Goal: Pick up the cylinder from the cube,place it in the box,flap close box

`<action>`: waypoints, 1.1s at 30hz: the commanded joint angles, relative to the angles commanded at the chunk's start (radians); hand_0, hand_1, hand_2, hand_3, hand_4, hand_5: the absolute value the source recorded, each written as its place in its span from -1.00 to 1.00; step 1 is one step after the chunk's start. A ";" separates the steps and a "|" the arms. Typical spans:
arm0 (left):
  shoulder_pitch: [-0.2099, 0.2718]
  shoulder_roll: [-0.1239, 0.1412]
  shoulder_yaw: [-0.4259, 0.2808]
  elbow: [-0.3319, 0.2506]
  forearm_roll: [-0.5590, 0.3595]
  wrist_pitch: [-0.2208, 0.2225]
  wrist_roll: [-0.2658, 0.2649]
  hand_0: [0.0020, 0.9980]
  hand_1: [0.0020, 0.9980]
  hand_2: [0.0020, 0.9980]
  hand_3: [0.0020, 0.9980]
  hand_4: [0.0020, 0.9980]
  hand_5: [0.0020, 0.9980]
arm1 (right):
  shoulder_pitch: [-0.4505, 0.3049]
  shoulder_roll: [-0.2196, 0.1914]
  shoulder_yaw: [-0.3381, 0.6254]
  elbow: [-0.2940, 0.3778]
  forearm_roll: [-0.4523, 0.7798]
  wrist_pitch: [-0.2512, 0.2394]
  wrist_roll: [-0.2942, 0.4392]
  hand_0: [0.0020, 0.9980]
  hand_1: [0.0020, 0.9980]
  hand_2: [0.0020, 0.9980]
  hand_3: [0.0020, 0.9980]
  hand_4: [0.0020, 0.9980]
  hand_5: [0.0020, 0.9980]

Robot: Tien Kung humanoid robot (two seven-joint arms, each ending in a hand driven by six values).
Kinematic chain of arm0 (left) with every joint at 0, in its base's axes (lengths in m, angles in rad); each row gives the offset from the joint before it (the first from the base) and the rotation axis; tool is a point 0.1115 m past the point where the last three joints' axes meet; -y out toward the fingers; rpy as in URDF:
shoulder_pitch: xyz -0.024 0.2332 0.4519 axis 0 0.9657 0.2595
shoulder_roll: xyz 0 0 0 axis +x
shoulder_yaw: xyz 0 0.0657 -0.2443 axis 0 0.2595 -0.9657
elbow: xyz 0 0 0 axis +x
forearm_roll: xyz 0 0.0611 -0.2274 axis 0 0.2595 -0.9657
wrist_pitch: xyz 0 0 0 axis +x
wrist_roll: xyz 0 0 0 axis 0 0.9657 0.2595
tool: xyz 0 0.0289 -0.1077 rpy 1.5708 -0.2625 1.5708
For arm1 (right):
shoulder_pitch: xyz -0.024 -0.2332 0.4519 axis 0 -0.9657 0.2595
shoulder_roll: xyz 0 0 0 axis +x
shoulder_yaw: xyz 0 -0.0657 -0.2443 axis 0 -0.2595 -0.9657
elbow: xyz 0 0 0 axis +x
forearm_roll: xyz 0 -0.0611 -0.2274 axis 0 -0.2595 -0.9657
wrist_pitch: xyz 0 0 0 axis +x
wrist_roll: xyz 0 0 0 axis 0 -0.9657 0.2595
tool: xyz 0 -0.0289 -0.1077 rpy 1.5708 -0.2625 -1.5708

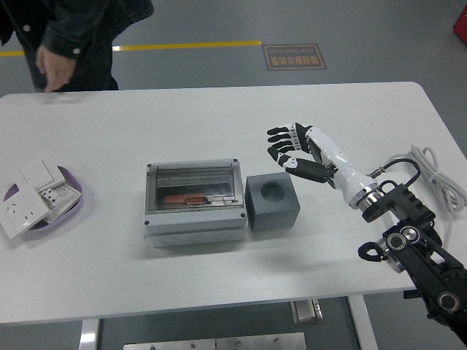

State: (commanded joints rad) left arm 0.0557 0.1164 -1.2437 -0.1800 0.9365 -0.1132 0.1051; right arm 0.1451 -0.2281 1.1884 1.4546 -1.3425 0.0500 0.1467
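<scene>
The grey box (pixel 194 203) sits mid-table with its clear flap lid down. Through the lid I see an orange-red cylinder (pixel 191 197) lying inside. The dark grey cube (pixel 272 202) stands right beside the box on its right, its round top recess empty. My right hand (pixel 288 149) hovers above the table to the upper right of the cube, fingers spread and holding nothing. My left arm does not show.
A purple dish (pixel 73 202) with white wall switches sits at the left edge. A white power strip (pixel 408 191) and coiled cable (pixel 436 168) lie at the right. A person stands at the far left corner, one hand (pixel 52 58) near the table's back edge.
</scene>
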 joint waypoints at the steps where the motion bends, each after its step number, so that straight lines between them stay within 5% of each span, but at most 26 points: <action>1: 0.001 0.000 -0.001 0.000 0.000 0.000 0.001 0.28 0.35 0.35 0.42 0.54 -0.37 | -0.013 0.010 0.007 -0.007 0.027 0.006 0.016 0.29 0.31 0.35 0.39 0.35 -0.32; 8: 0.009 -0.005 -0.006 0.000 0.001 -0.001 0.002 0.28 0.35 0.35 0.42 0.54 -0.37 | -0.045 0.036 0.025 -0.015 0.150 0.022 0.054 0.41 0.38 0.40 0.39 0.38 -0.40; 11: 0.010 -0.007 -0.007 0.000 0.003 -0.001 0.002 0.28 0.35 0.35 0.42 0.54 -0.37 | -0.047 0.037 0.031 -0.008 0.093 0.042 0.028 0.41 0.38 0.40 0.39 0.38 -0.40; 12: 0.010 -0.007 -0.008 0.000 0.004 -0.001 0.002 0.28 0.35 0.35 0.42 0.53 -0.37 | -0.047 0.037 0.031 -0.007 0.079 0.048 0.021 0.48 0.41 0.45 0.43 0.54 -0.49; 24: 0.002 -0.009 -0.011 0.000 0.010 -0.001 0.008 0.28 0.35 0.35 0.43 0.54 -0.37 | -0.038 0.016 0.042 0.039 -0.125 0.064 -0.058 0.66 0.53 0.57 0.62 0.57 -0.51; 33: -0.012 -0.005 -0.006 0.000 0.008 -0.001 0.009 0.27 0.35 0.35 0.42 0.53 -0.37 | -0.053 0.021 0.055 0.058 -0.100 0.018 0.007 0.70 0.57 0.61 0.66 0.54 -0.53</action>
State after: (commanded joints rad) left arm 0.0441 0.1112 -1.2499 -0.1800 0.9442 -0.1144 0.1146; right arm 0.0919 -0.2070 1.2434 1.5124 -1.4422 0.0677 0.1541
